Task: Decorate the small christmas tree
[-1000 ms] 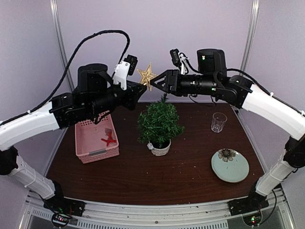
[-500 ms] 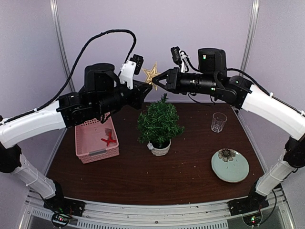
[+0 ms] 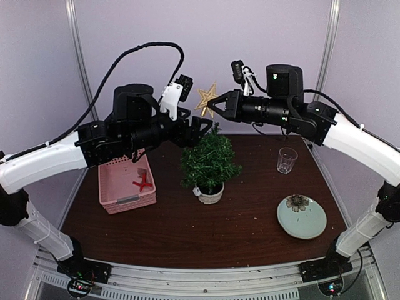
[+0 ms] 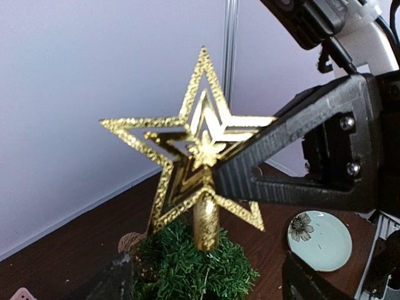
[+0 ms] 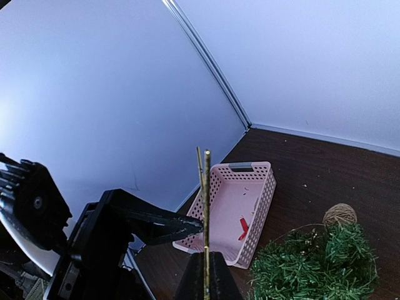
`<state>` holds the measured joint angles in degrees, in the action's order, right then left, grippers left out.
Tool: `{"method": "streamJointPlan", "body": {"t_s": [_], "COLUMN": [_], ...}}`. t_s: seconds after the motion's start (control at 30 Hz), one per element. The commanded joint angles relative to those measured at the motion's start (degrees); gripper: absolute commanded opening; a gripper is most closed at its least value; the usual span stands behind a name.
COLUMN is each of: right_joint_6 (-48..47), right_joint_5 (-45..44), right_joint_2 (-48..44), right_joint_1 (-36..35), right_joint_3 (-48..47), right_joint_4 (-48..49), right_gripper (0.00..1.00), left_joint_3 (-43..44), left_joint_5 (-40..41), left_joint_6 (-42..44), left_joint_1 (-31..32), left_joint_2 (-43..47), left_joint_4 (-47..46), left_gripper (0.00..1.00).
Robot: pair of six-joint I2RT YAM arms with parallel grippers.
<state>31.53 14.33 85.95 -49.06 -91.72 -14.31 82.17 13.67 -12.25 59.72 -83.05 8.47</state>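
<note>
The small christmas tree [image 3: 210,161], bushy dark-green needles in a round white pot, stands mid-table on the dark brown wooden table [image 3: 187,237]. It is well apart from the pink perforated plastic basket [image 3: 128,201] to its left and the clear glass [image 3: 287,159] to its right. Above its tip hangs a glittery gold openwork star [image 4: 201,152], pinched by one point in the right gripper [image 3: 211,106]. The left gripper [image 3: 203,129] sits just beside the treetop, fingers spread wide and gripping nothing.

Left arm [image 3: 44,165] raised, jaws spread, right arm [image 3: 362,147] raised, jaws pinched

Glittery gold star [image 4: 201,152], dark-green tree [image 3: 209,159]
</note>
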Motion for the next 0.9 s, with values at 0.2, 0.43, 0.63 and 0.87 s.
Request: {"method": "streamJointPlan", "body": {"t_s": [0.2, 0.43, 0.63, 0.87], "right_joint_6": [-23.05, -29.01, -30.45, -34.34], "right_joint_5": [-2.06, -1.96, 0.04, 0.64], "right_joint_2": [-4.36, -3.21, -0.95, -0.35], "right_joint_1": [0.45, 0.45, 0.52, 0.54], "right_joint_3": [4.63, 6.44, 8.72, 12.62], "right_joint_4": [-2.67, 0.33, 4.99, 10.49], "right_gripper": [0.0, 0.0, 0.0, 0.0], "left_joint_3": [-7.68, -9.67, -8.68, -7.38], "left_joint_5": [-8.88, -9.56, -8.94, -8.52], "left_joint_6": [-12.79, -15.08, -14.5, -13.24], "left_joint_1": [-9.84, -13.75, -13.91, -14.1], "left_joint_2": [10.2, 11.5, 10.49, 9.81], "left_joint_4": [4.77, 5.98, 6.17, 7.16], "left_gripper": [0.98, 0.98, 0.98, 0.98]}}
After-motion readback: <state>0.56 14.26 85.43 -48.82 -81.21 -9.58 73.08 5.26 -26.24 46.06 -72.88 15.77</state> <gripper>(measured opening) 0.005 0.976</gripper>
